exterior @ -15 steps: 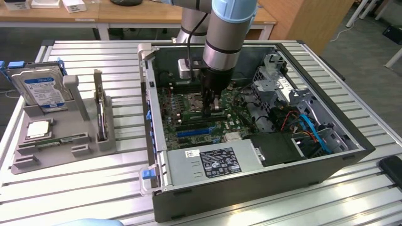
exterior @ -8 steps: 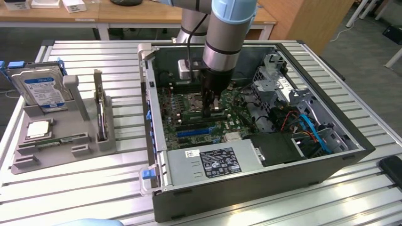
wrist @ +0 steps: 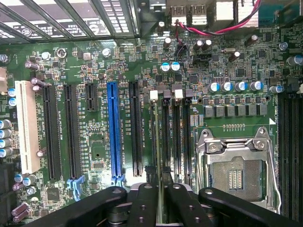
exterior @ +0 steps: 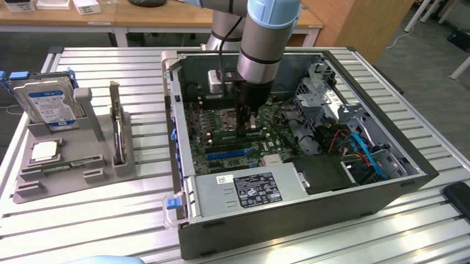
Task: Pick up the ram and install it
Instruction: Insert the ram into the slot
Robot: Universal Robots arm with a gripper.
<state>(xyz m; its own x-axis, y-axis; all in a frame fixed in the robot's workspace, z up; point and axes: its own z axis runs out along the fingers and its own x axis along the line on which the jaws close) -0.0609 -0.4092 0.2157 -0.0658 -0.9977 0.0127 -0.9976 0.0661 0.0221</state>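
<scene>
While reaching down into the open computer case [exterior: 294,228] at the centre of the exterior frame, clamping the gripper [wrist: 159,189] narrowly on the ram [wrist: 156,137], showing edge-on in the wrist view as a thin green strip between the dark fingers [wrist: 142,203]. Holding it upright over the motherboard [wrist: 94,66], lining it up along the memory slots [wrist: 176,137] just beside the CPU socket [wrist: 235,175]. Judging the pick-up as done and the seating as not yet confirmed. Failing to make out the strip's lower edge, so not telling contact with a slot from a hover just above it. Masking that same spot in the exterior view with the arm [exterior: 264,38] and the gripper's own body.
</scene>
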